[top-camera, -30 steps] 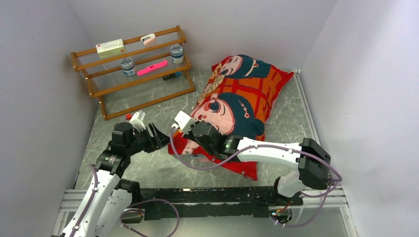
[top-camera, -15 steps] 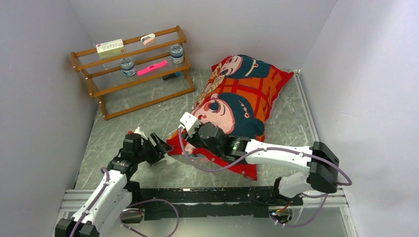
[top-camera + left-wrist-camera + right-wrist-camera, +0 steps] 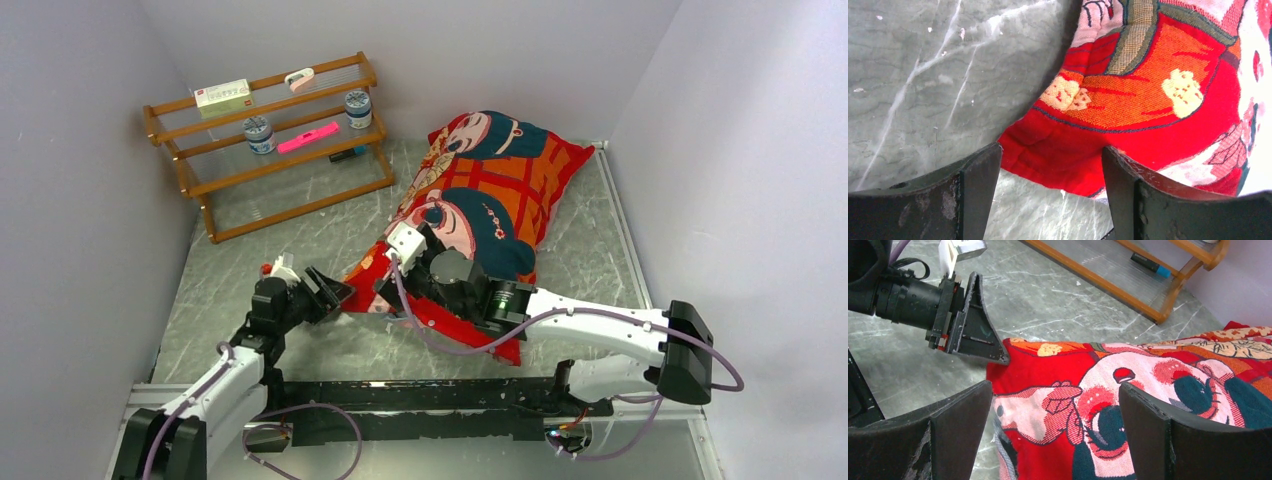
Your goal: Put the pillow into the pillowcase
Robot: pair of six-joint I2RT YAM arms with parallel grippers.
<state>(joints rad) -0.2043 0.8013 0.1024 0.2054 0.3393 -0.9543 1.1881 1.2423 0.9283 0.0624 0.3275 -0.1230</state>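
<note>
The red pillowcase (image 3: 500,190) with teal-haired cartoon faces lies plump at the back right of the table. The pillow is hidden from view. The near-left corner of the pillowcase (image 3: 1068,155) is a flat red flap on the table, and it lies between the open fingers of my left gripper (image 3: 1050,152), which reaches in low from the left (image 3: 335,293). My right gripper (image 3: 1055,387) hovers open well above the printed fabric (image 3: 1108,405) beside that corner and grips nothing (image 3: 385,290). One left fingertip (image 3: 1000,359) touches the corner's edge.
A wooden rack (image 3: 270,140) stands at the back left with two jars, a pink item and a small box on it. Grey walls close in on the left, back and right. The marble tabletop (image 3: 300,230) shows between the rack and the pillowcase.
My right gripper has opened wide and risen a little. My left arm has dropped lower and slid forward until the red corner sits between its fingers.
</note>
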